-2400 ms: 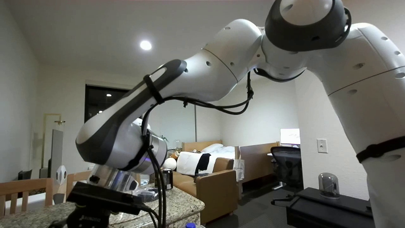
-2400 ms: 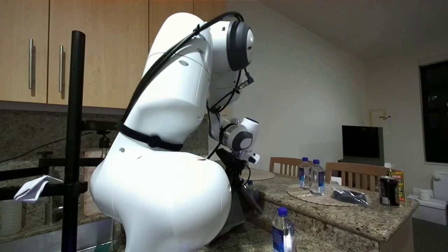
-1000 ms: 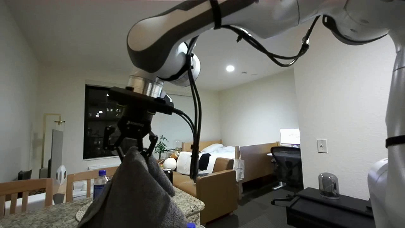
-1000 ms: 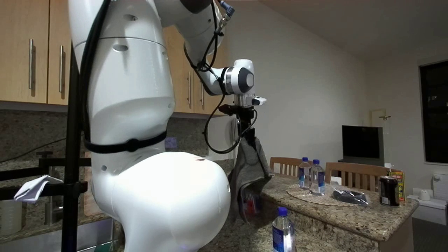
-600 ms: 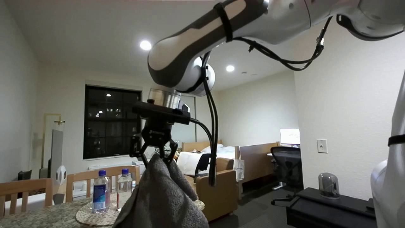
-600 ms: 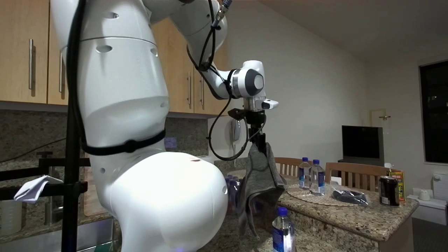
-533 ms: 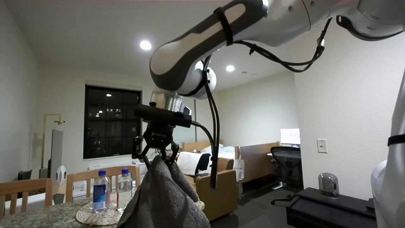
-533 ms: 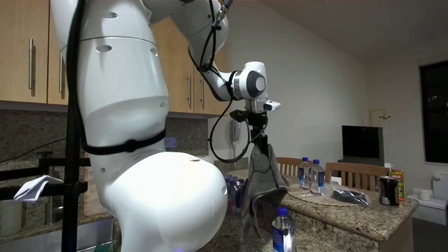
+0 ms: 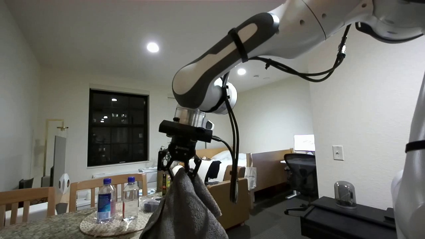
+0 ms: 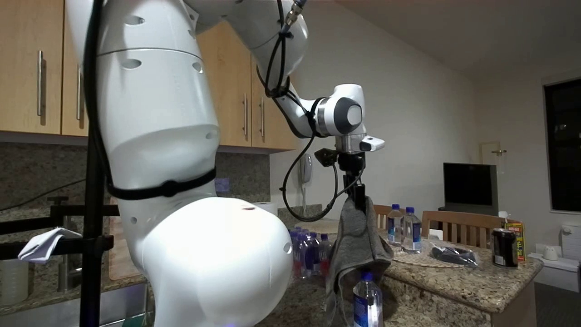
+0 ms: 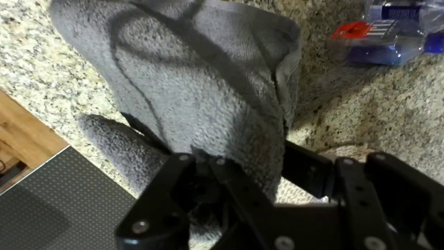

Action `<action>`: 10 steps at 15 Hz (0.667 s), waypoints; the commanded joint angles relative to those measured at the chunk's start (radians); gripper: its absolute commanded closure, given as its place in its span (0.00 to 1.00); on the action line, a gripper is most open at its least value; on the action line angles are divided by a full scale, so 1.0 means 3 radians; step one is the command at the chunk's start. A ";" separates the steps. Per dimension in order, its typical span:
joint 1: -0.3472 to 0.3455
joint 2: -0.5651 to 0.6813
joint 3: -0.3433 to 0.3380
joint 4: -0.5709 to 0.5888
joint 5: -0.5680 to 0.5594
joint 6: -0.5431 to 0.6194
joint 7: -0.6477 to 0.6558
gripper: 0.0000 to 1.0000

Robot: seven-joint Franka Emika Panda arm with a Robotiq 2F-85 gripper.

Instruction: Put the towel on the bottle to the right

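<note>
In an exterior view, a black can [image 10: 504, 247] stands on the counter [image 10: 488, 288], a printed box [image 10: 520, 240] near it toward two o'clock, a clear bag [image 10: 454, 255] toward nine. In an exterior view, a dark window [image 9: 118, 127] sits at nine o'clock, a clear dome [image 9: 344, 195] on a black cabinet [image 9: 345, 221] at four.

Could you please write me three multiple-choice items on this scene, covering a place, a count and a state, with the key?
1. Where does the black can stand?
A) On the counter
B) On a chair
C) On the bed

2. How many bottles stand on the round mat?
A) One
B) Four
C) Two

3. How is the towel?
A) Folded flat
B) Hanging from the claw
C) On the floor

1: A, an exterior view shows it there.
2: C, both exterior views show two there.
3: B, the claw pinches its gathered top.
</note>
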 commanded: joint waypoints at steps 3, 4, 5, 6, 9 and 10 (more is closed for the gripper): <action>-0.0149 -0.0147 -0.0110 -0.0154 0.0104 0.0102 -0.0061 0.91; -0.0158 -0.0145 -0.0131 -0.0169 0.0120 0.0096 -0.0072 0.91; -0.0168 -0.0149 -0.0150 -0.0189 0.0136 0.0082 -0.0083 0.91; -0.0174 -0.0155 -0.0168 -0.0216 0.0147 0.0076 -0.0086 0.91; -0.0193 -0.0161 -0.0225 -0.0285 0.0191 0.0080 -0.0107 0.91; -0.0201 -0.0156 -0.0239 -0.0304 0.0212 0.0081 -0.0115 0.91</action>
